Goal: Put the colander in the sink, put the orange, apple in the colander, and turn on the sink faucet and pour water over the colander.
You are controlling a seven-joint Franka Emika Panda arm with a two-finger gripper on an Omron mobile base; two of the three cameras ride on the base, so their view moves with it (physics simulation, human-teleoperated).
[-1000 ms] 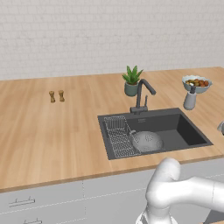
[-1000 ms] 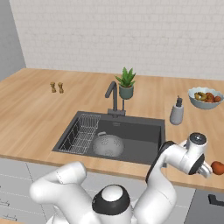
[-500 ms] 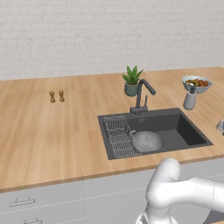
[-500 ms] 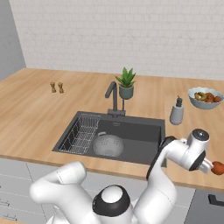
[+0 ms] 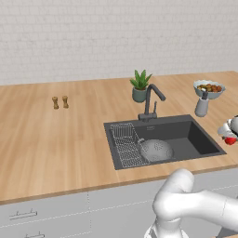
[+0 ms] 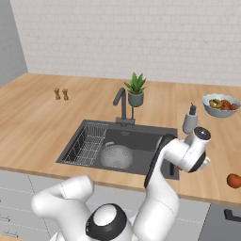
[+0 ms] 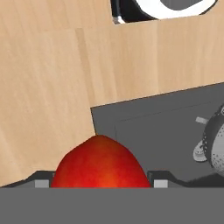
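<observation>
Gripper (image 7: 100, 186) clamped on the apple (image 7: 101, 162), over the wooden counter (image 5: 60, 139) right of the sink (image 6: 141, 141). Colander (image 6: 116, 156) sits in the basin beside a wire rack (image 6: 87, 143). Orange (image 6: 234, 180) lies on the counter; soap bottle (image 6: 190, 121) and fruit bowl (image 6: 221, 104) stand behind.

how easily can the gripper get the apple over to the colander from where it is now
Probably easily. The gripper looks closed on the apple near the sink edge, and the colander sits open-topped in the basin beside the wire rack, with nothing visibly in between.
</observation>
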